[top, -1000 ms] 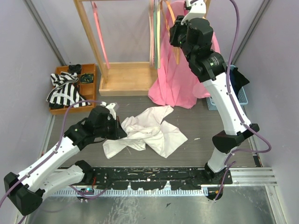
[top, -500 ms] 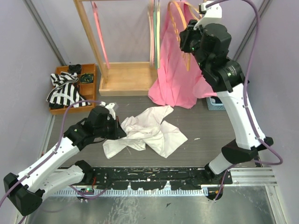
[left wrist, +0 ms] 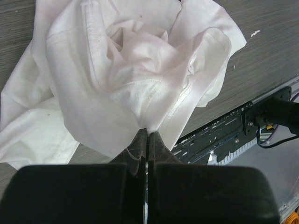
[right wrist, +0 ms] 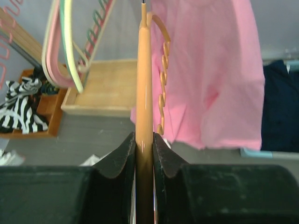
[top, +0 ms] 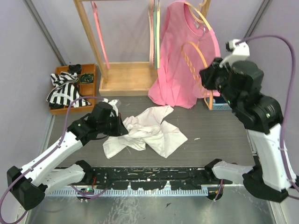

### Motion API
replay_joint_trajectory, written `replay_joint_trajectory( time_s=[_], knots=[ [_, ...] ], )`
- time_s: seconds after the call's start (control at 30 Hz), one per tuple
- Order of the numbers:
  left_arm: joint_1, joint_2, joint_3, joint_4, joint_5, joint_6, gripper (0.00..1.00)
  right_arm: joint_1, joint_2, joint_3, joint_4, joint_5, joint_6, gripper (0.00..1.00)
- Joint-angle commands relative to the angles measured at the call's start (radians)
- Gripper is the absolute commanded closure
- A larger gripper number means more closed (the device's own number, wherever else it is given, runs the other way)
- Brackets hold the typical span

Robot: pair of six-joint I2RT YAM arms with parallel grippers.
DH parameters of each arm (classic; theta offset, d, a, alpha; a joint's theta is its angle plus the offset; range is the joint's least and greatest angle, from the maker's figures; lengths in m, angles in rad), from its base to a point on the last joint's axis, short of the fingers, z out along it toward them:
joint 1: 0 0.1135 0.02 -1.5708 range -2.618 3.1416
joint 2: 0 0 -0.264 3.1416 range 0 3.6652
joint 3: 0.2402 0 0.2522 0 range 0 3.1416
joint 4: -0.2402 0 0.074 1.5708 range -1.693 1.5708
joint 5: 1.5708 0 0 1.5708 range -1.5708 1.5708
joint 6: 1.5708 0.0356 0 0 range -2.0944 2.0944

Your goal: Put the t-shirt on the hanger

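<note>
The t-shirt lies crumpled mid-table, in front of the rack. The left end effector pinches a fold at its left edge. To the right, above the table, the right end effector grips the hanger — just before the hung shirt. Far left, beside the rack, a tray holds a cloth.

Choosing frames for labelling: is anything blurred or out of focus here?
Top external: evenly lit, sharp throughout. Left wrist: t-shirt crisp, near housing of the left tool soft. Right wrist: hanger sharp with a glare streak, pink t-shirt behind slightly soft.
</note>
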Motion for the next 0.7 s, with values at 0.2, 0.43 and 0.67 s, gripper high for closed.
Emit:
replay_joint_trajectory(
  time_s=[0.2,0.43,0.67],
  knots=[
    [0.003,-0.004,0.034,-0.013,-0.071,0.026,1.00,-0.001,-0.280,-0.044,-0.351,-0.305,0.149,0.99],
    [0.003,0.016,0.028,0.013,-0.139,0.018,1.00,-0.002,-0.410,-0.289,-0.291,-0.688,0.163,0.99],
    [0.004,0.014,0.027,-0.010,-0.175,-0.001,1.00,-0.002,-0.509,-0.491,-0.153,-0.845,0.168,0.99]
  ],
)
